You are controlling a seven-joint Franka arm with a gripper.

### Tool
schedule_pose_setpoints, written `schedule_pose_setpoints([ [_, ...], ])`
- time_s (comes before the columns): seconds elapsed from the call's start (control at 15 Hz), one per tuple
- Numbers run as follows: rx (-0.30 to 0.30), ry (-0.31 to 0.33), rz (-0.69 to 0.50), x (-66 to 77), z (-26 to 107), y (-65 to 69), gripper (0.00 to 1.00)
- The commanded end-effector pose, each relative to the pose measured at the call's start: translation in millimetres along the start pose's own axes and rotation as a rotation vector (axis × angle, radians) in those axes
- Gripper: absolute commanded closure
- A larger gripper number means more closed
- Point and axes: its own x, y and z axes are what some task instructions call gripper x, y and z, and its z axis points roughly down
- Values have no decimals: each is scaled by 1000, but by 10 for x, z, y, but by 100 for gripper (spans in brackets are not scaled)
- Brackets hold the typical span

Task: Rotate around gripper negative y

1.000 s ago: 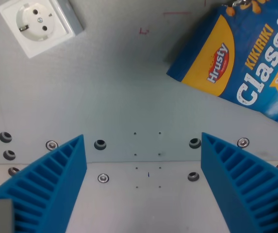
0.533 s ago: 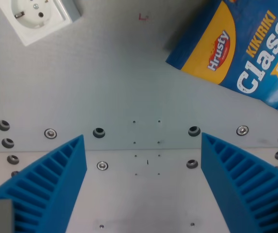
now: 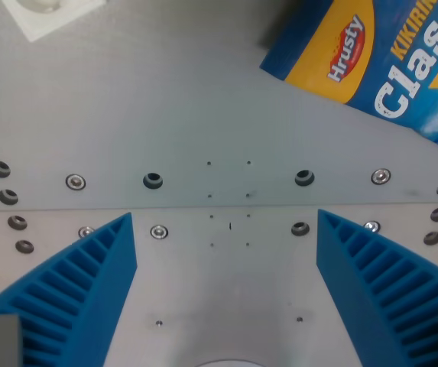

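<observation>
My gripper [image 3: 225, 229] is open and holds nothing. Its two blue ribbed fingers [image 3: 81, 283] rise from the bottom corners of the wrist view, wide apart. Between them lies the bare grey metal table [image 3: 203, 99], with a row of bolts and screw holes across the middle. A seam between two plates runs across at about the fingertips' height.
A blue and yellow Hrusty Classic snack bag [image 3: 379, 69] lies at the upper right, cut off by the edge. A corner of a white wall socket [image 3: 47, 14] shows at the top left. A pale round edge [image 3: 222, 363] peeks in at the bottom centre.
The whole scene has slid upward in the wrist view, so the camera has tilted. The socket has nearly left the top edge and more of the near plate shows.
</observation>
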Motion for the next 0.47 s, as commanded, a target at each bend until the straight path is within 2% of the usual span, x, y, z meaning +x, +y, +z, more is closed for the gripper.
schedule_pose_setpoints([
  [0.07,4,-244,-2,66,-81,-8,0],
  [0.47,4,-324,-2,66,-81,-8,0],
])
